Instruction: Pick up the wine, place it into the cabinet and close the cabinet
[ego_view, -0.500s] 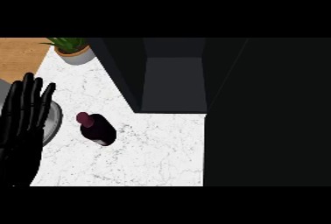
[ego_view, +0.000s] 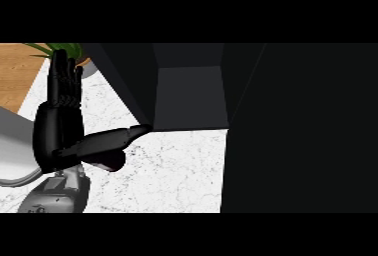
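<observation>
The wine bottle (ego_view: 112, 161) stands on the white marble counter (ego_view: 177, 170); only a dark, rounded part of it shows under my left thumb. My left hand (ego_view: 56, 131) is over and just left of the bottle, fingers straight and pointing away, thumb stretched right across the bottle's top toward the cabinet. The fingers are not curled round the bottle. The dark cabinet (ego_view: 189, 95) stands open just right of the thumb tip, its grey inside visible. My right hand is out of view.
A potted plant (ego_view: 70, 50) stands at the counter's far left corner, behind my fingertips. A tall grey cylinder stands at the left edge, partly hidden by my hand. A large black panel (ego_view: 303, 130) fills the right side.
My left hand has moved right from the left edge and now covers most of the bottle, thumb spread toward the cabinet. The forearm now shows at the lower left.
</observation>
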